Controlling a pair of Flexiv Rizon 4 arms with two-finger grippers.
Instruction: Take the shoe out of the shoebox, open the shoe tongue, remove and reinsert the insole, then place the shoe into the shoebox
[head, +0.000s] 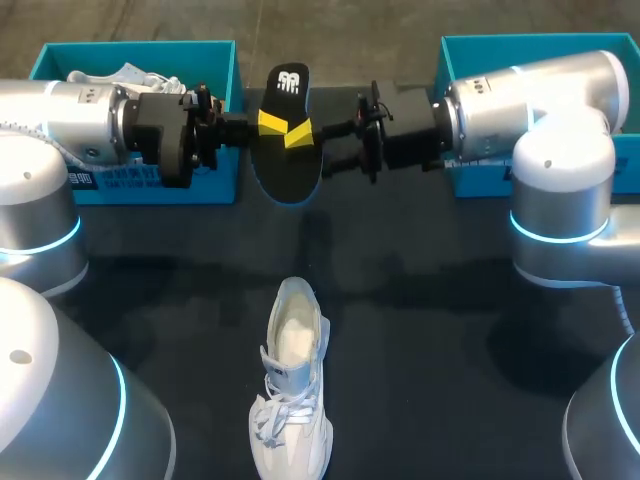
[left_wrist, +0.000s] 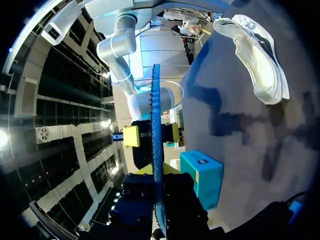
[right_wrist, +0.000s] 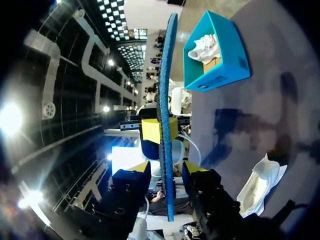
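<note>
Evidently the insole is pinched edge-on in the left claw; the right claw is spread around it, untouching. It is judged thin, light, bendy foam, black above, grainy blue beneath, best held mid-length. The white shoe lies on the table, below both claws.

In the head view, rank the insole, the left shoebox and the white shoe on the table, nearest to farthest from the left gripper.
1. insole: held in the left gripper.
2. left shoebox: just beside it, far side, left.
3. white shoe: on the table, nearer the robot.
</note>
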